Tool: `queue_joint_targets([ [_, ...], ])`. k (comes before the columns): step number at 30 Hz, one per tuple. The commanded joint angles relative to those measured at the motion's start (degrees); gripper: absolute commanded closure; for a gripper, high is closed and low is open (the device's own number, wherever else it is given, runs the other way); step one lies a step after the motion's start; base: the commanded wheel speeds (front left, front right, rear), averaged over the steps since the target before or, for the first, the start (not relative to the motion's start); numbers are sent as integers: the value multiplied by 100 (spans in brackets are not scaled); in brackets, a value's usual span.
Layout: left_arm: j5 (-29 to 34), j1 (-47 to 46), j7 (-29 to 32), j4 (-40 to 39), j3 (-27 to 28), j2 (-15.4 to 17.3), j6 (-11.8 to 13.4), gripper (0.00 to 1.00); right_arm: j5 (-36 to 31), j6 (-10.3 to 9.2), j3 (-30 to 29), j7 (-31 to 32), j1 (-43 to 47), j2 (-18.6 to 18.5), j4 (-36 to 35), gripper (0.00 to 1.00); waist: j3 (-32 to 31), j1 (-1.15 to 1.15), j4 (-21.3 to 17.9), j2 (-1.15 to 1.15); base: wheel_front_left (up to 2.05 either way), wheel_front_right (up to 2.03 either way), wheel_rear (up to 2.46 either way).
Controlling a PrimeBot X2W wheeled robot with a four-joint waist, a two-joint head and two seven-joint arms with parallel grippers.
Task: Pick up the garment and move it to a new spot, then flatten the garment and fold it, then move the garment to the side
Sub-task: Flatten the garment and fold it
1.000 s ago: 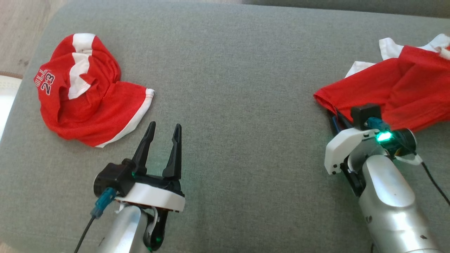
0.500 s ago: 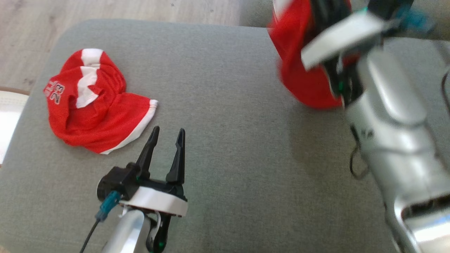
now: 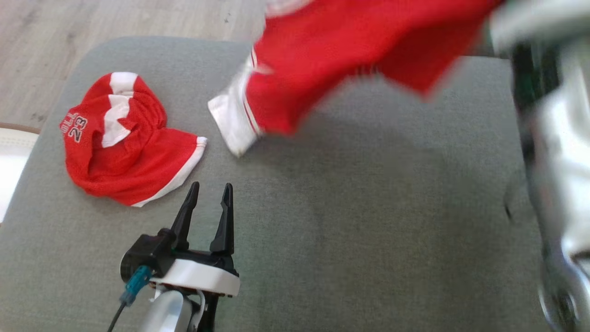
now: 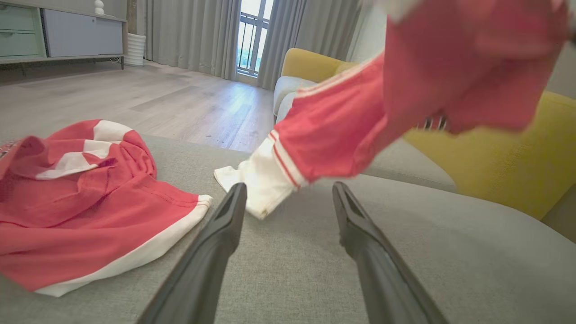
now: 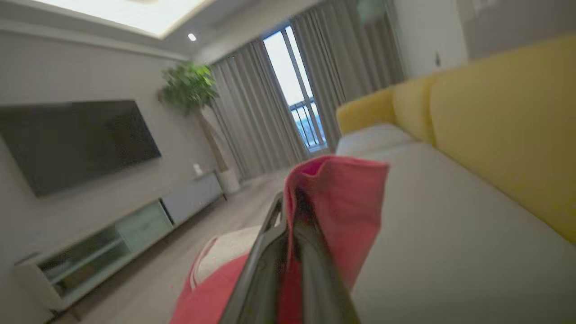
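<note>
Now 2 red garments: held garment over cushion, right gripper clamped on it; crumpled garment on cushion by left gripper, fingers spread wide.

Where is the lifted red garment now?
In the head view the garment hangs across the top, above the grey cushion, held by the right pincer; its white end dangles right of the crumpled jersey.

Soft daylight comes through the balcony window, and a ceiling panel glows overhead. The red garment is smeared by motion blur, its edges perhaps out of focus, and it throws a faint shadow on the grey cushion. Both wrist views bend at their edges.
</note>
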Motion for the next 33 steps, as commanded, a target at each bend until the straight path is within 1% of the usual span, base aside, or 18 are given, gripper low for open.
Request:
queue_joint_targets([
  [1,-7,-150,-55,-214,180,20,18,0,-192,-4,-165,146,399,-106,70,100,66,1,-71,0,0,0,0],
  [2,-1,-159,-55,-220,183,20,16,0,-324,-4,-383,247,654,-240,265,100,91,1,-105,0,0,0,0],
  [3,-1,-159,-55,-220,183,20,16,0,-324,-4,-383,247,654,-240,265,100,91,1,-105,0,0,0,0],
  [6,44,-210,-55,-216,196,20,0,0,-984,-4,-1086,390,1234,-676,868,100,192,1,-211,0,0,0,0],
  [7,57,-231,-55,-213,202,20,-7,0,-1315,-4,-1289,369,1377,-809,1024,53,219,1,-241,0,0,0,0],
  [8,65,-252,-55,-213,211,20,-13,0,-1592,-4,-1531,391,1478,-884,1166,0,245,1,-274,0,0,0,0],
  [10,81,-292,-55,-202,223,20,-26,0,-2012,-4,-2019,418,1571,-864,1319,0,272,1,-334,0,0,0,0],
  [12,90,-315,-55,-195,237,20,-37,0,-2335,-4,-2428,408,1572,-694,1294,0,278,1,-401,0,0,0,0],
  [15,103,-320,-55,-181,254,20,-48,0,-2680,-4,-2799,396,1556,-314,1047,0,245,1,-506,0,0,0,0],
  [17,109,-311,-55,-177,270,20,-53,0,-2837,-4,-2829,348,1560,-33,763,0,207,1,-572,0,0,0,0],
  [18,117,-298,-55,-182,286,20,-57,0,-2862,-4,-2632,198,1608,208,377,0,161,1,-636,0,0,0,0],
  [19,122,-291,-55,-195,300,20,-58,0,-2795,-4,-2428,103,1659,303,163,0,136,1,-669,0,0,0,0],
  [20,122,-291,-55,-195,300,20,-58,0,-2795,-4,-2428,103,1659,303,163,0,136,1,-669,0,0,0,0],
  [21,122,-272,-55,-236,334,20,-57,0,-2566,-4,-1840,-54,1871,414,-287,0,91,1,-724,0,0,0,0],
  [24,113,-254,-55,-322,344,20,-55,0,-2090,-4,-969,-225,2425,463,-1113,0,44,1,-759,0,0,0,0],
  [27,65,-212,-55,-432,349,20,-40,0,-1786,-4,-271,-296,3140,473,-2008,0,11,1,-776,0,0,0,0],
  [30,59,-164,-55,-487,354,20,-38,0,-1488,-4,167,-336,3828,476,-2759,0,-9,1,-780,0,0,0,0],
  [33,83,-123,-55,-507,371,20,-39,0,-1450,-4,436,-313,4321,477,-3223,0,-28,1,-786,0,0,0,0],
])
